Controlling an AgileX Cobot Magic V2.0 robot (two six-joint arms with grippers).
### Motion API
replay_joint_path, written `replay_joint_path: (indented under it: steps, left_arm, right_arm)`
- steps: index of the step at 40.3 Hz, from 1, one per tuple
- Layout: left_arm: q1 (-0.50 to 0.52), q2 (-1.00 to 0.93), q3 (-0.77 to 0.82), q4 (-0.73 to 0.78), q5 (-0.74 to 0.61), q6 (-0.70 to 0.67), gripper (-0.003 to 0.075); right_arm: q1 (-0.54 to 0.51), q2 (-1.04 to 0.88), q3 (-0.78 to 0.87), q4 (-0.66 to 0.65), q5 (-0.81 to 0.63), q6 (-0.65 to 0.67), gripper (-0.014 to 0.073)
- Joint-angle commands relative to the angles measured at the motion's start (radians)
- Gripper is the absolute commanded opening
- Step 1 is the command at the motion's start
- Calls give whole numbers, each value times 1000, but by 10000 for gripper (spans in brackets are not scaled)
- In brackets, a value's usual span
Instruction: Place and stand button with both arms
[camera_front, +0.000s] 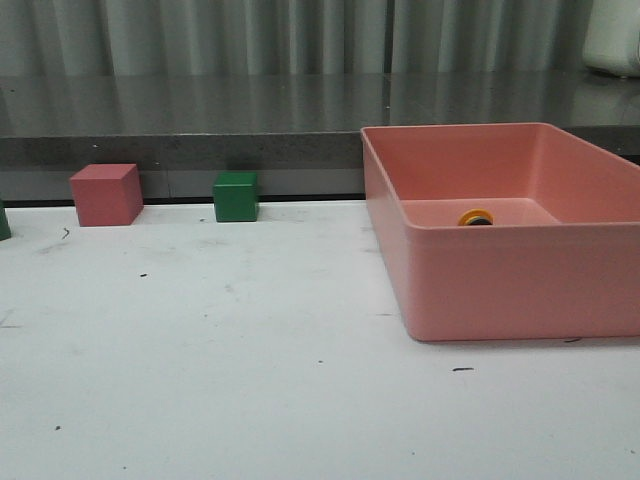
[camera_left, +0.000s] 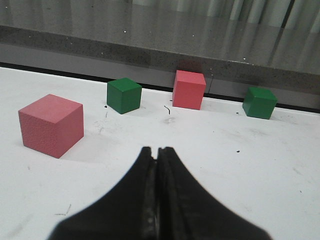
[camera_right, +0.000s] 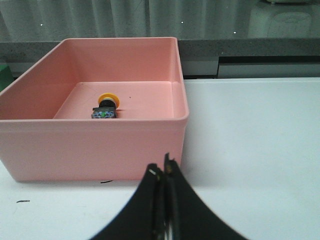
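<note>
Yellow on its mushroom cap, black at the collar and boxy at the base, the small push-button switch (camera_right: 105, 106) lies on its side on the floor of the pink plastic bin (camera_right: 95, 145), its cap toward the bin's far wall. In the front view only the yellow cap and a bit of black collar of the switch (camera_front: 476, 217) peek over the near rim of the bin (camera_front: 520, 280), which stands on the right part of the white counter (camera_front: 220, 350).

The right gripper (camera_right: 163, 175), black and two-fingered, sits outside the bin, near its front wall, with its fingers pressed together and nothing between them. The left gripper (camera_left: 158, 155) is likewise closed on nothing, above bare counter well apart from the bin.

Beyond the left gripper stand four cubes: a large pink cube (camera_left: 51, 125) nearest, a dark green cube (camera_left: 123, 95) behind it, a second pink cube (camera_left: 189, 89) and a second green cube (camera_left: 259, 102) close to the counter's back edge. The front view shows one pink cube (camera_front: 105, 194) and one green cube (camera_front: 236, 196) along that back edge, left of the bin. A grey ledge (camera_front: 200, 130) and pale curtains (camera_front: 300, 35) rise behind.
</note>
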Motion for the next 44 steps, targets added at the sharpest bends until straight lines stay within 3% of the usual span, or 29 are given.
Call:
replay_joint_path:
  steps: [1,31,39,44]
  left_arm:
    - [2,-23,15,-8,-86,-8,-20]
    - [2,-23,15,-4,-86,-8,-20]
    - [2,-23,15,204,-151,-4,-20]
    - [2,-23,15,225,-171,-4,-20]
  right_arm:
    - [-6,-18,-3,-1,-79,-6,-62]
    - [-6,-18,-3,-1,-79,-6,-62]
    - [-6,-18,-3,-1,-79,-6,-62]
    - [-6,-18,-3,-1,-79,-6,-62]
